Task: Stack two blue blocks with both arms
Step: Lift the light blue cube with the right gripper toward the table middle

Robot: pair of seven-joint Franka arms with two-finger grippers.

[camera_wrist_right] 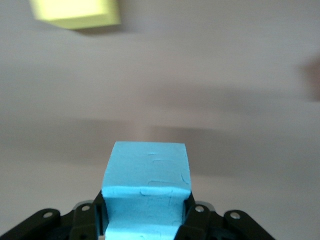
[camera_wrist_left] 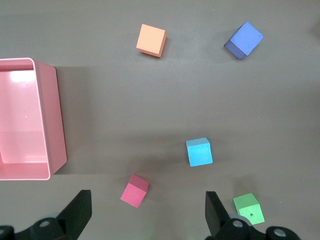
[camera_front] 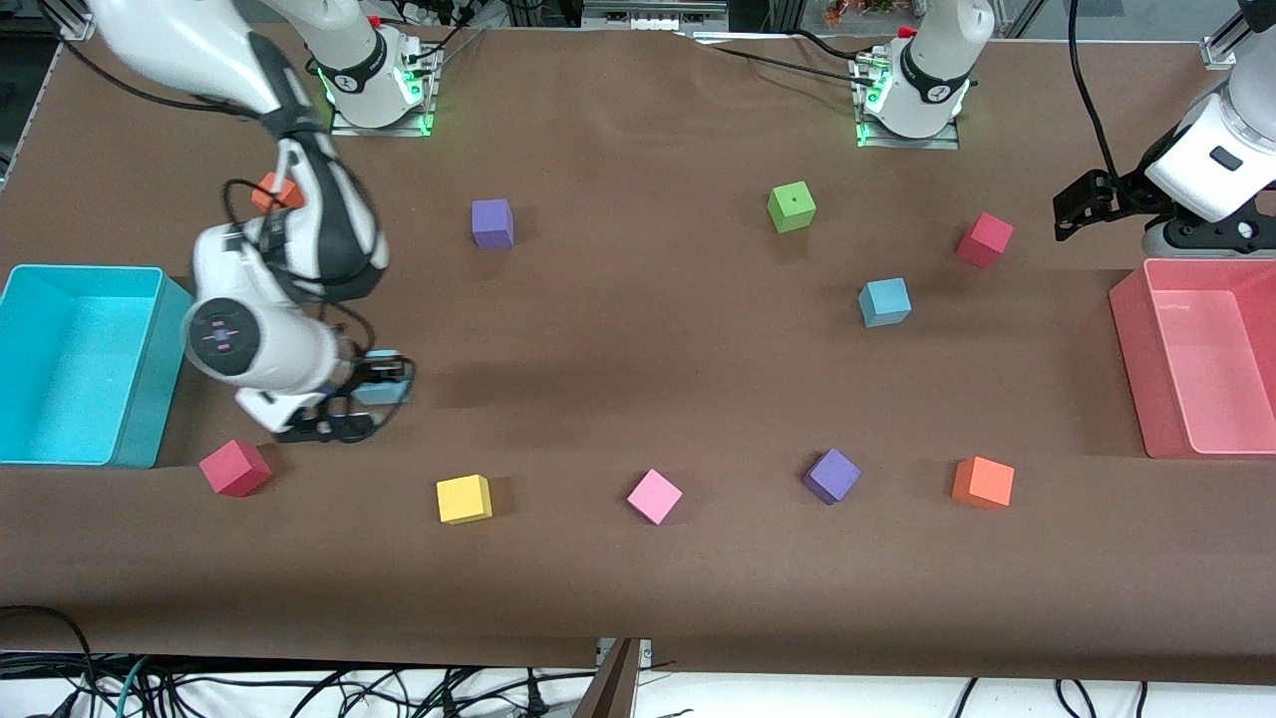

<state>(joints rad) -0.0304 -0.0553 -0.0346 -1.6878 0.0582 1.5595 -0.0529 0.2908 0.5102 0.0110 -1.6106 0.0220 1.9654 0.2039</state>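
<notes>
While the right gripper (camera_front: 374, 391) is squeezing one blue block (camera_front: 384, 384) up over the table near the cyan bin (camera_front: 140, 399), the other blue block (camera_front: 884, 302) is sitting at about two o'clock from the table's middle. The left gripper (camera_front: 1082, 207) is waiting by the pink bin (camera_front: 1131, 349).

From the left wrist, its fingers (camera_wrist_left: 77, 212) are spread wide, holding nothing, over the red cube (camera_wrist_left: 134, 190).

From the right wrist, the fingers (camera_wrist_right: 87, 220) are pinching the blue block (camera_wrist_right: 146, 187).
</notes>
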